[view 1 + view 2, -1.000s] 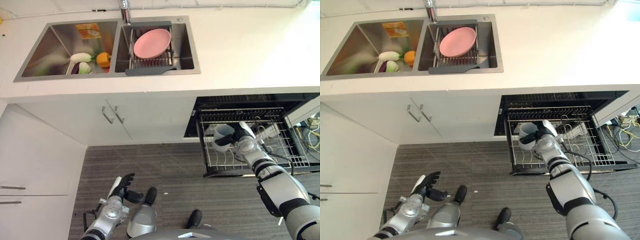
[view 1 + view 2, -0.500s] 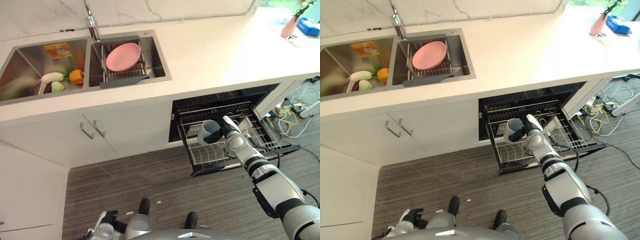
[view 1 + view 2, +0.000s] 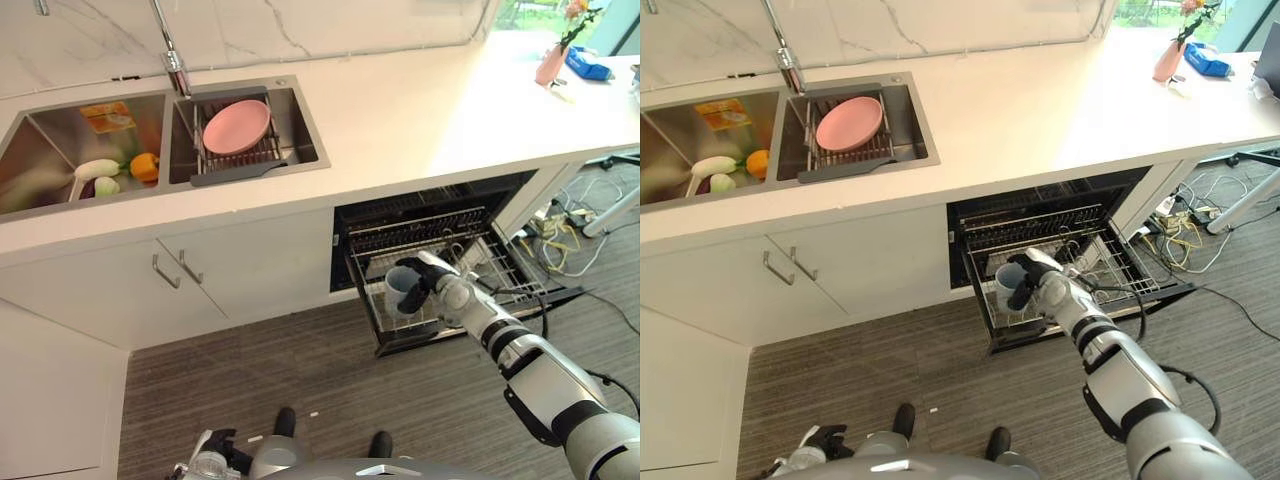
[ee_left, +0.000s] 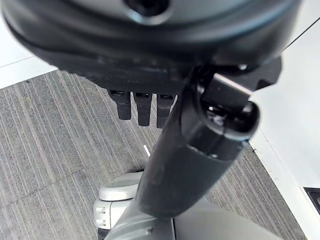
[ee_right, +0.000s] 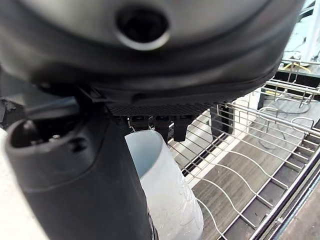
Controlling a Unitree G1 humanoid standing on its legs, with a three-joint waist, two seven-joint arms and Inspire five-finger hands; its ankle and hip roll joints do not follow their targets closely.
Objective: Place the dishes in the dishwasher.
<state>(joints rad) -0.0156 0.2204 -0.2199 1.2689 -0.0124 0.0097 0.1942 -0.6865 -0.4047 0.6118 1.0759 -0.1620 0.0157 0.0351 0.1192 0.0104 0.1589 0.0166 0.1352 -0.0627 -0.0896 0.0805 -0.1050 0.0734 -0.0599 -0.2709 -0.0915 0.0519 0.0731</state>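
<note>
- The white countertop (image 3: 420, 110) runs across the scene, with a steel double sink (image 3: 150, 135) set into it.
- Below the counter's right part, the dishwasher (image 3: 440, 205) stands open and its wire rack (image 3: 500, 270) is pulled out over the grey floor (image 3: 300, 370).
- In the sink's right basin a pink plate (image 3: 237, 126) lies on a dark drainer rack (image 3: 240, 160) (the left basin holds some vegetables (image 3: 115, 172)).
- My right hand (image 3: 432, 285) reaches over the near left part of the wire rack, fingers and thumb spread open about a pale blue cup (image 3: 401, 286); the cup is tilted, its mouth turned toward the camera, above the rack's tines.
- My left hand (image 4: 145, 107) hangs low by the floor, its fingers held open with nothing between them.
- A pink vase (image 3: 552, 64) with flowers stands at the counter's far right end.
</note>
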